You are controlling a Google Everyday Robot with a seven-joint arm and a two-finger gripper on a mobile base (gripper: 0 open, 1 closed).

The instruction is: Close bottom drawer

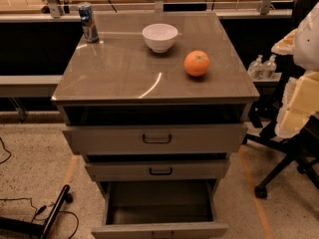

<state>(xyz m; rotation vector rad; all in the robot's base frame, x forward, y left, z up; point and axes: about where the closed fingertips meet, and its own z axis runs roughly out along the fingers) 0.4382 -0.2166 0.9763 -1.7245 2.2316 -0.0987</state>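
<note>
Bowl (159, 36), orange (197, 63) on cabinet (119, 73); gripper (295, 86) at right.

Bottom drawer (158, 209) is pulled way out toward the near side, grey-beige metal, deep box looking empty inside. Its low front panel sits at the frame's bottom edge, handle barely showing.

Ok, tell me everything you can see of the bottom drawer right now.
The bottom drawer is grey-beige metal, lowest of the cabinet's three, pulled out farther than the two above. Its deep box looks empty and shadowed. The low front panel meets the picture's lower edge, its small dark handle partly cut off. It sits level; nothing touches it. The gripper is in view at right.
</note>
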